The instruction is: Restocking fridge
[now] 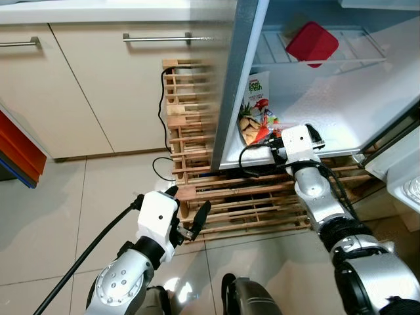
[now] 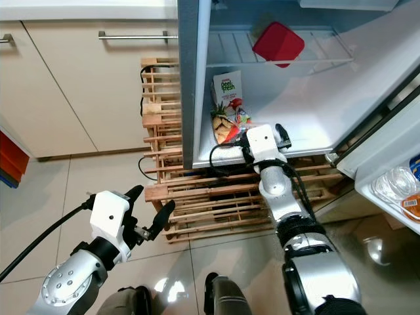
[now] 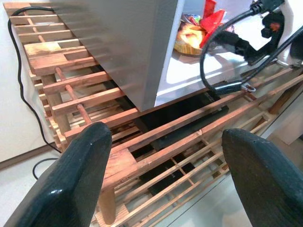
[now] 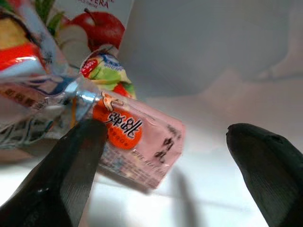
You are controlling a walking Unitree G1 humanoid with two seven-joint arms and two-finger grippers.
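- Snack packet [image 4: 137,139] lies on the white fridge floor [image 1: 341,111], low in the open fridge, touching a little heap of other bright snack bags [image 1: 252,128]. A tall carton [image 1: 254,88] with an apple on it stands just behind the heap.
- You can guess the packet is light and soft. Its shiny wrapper looks slippery and crinkly, so it may slide or fold if you squeeze a corner.
- If you need to take it again, hold it across the flat middle, not by the thin sealed end. Squeeze gently, since whatever is inside could crush.
- Your right gripper [image 4: 165,184] is reached forward into the fridge, low over the floor. Its jaws are spread wide. One finger [image 4: 66,175] is right by the packet's edge, and I cannot tell if it touches. The other finger is well apart from it.
- That gripper holds nothing, so the packet seems to be set down already.
- Your right arm [image 1: 315,190] is stretched out straight over the wooden pallet [image 1: 216,203] that the fridge stands on.
- Your left gripper [image 1: 190,216] is held well above the floor tiles, near the front of the pallet, with its jaws spread and nothing between them.
- A red box [image 1: 312,42] sits on the wire shelf higher up, well apart from the snacks.
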